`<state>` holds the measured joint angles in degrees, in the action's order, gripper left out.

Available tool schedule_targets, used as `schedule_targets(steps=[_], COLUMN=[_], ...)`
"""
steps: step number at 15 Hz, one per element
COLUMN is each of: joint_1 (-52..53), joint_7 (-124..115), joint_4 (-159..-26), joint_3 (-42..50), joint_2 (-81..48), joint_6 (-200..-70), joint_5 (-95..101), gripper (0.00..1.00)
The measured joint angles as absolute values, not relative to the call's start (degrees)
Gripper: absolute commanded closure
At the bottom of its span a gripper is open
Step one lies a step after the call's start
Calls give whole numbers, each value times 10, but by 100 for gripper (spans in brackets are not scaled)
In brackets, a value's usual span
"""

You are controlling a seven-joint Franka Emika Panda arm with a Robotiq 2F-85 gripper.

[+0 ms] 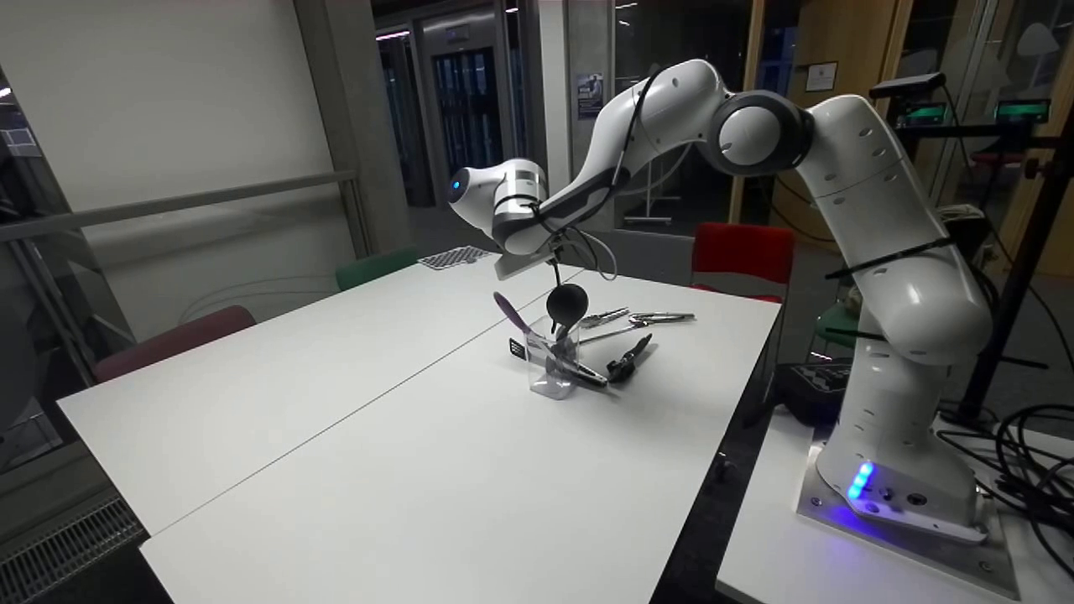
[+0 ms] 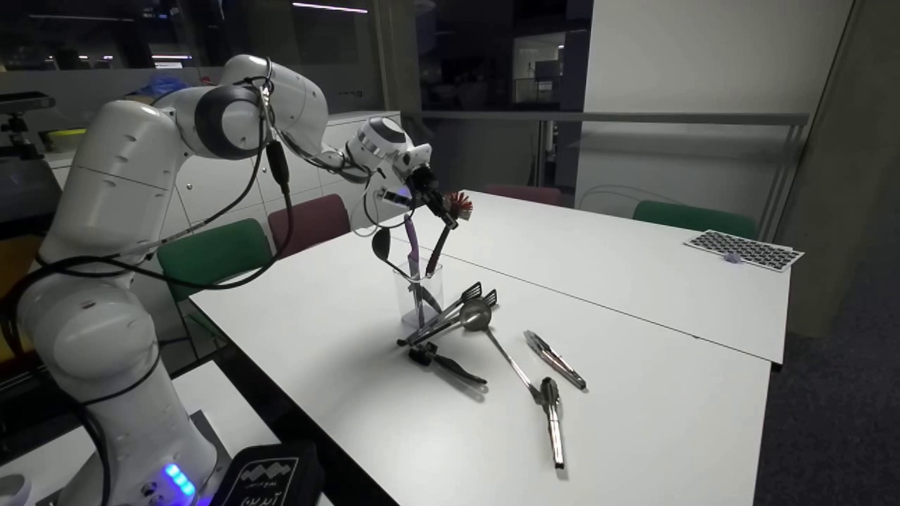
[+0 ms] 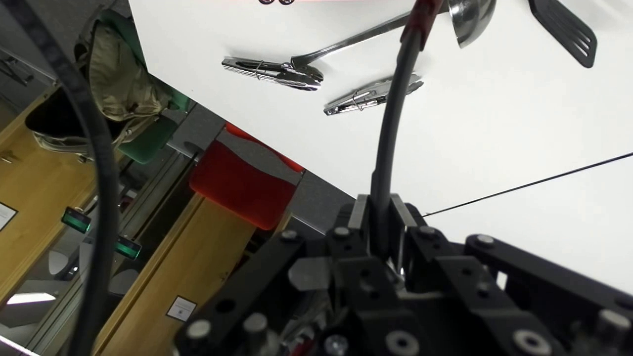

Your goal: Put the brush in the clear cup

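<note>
Black end effector grips one brush, apparently over one cup.

The cup looks smooth, the tongs glossy metal.

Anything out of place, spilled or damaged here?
Mild clutter only: beside the clear cup, two slotted turners and a steel ladle lie bunched, and the ladle's handle end appears to overlap a pair of tongs. It looks scattered rather than laid out. No spill or damage shows.
</note>
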<state>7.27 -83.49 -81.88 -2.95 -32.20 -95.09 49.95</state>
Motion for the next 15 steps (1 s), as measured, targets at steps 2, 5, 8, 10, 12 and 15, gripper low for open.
schedule_targets(steps=[2, 5, 8, 10, 12, 15], joint_1=[74, 76, 76, 77, 77, 78], joint_7=[-835, -835, -835, -835, -835, -835], joint_4=[-819, -819, -816, -807, -792, -766], joint_3=[-29, -28, -27, -25, -22, -16], joint_2=[-322, -325, -337, -352, -369, -396], joint_6=[-951, -951, -951, -951, -951, -950], joint_5=[500, 499, 497, 492, 483, 465], gripper=[97, 97, 97, 97, 97, 97])
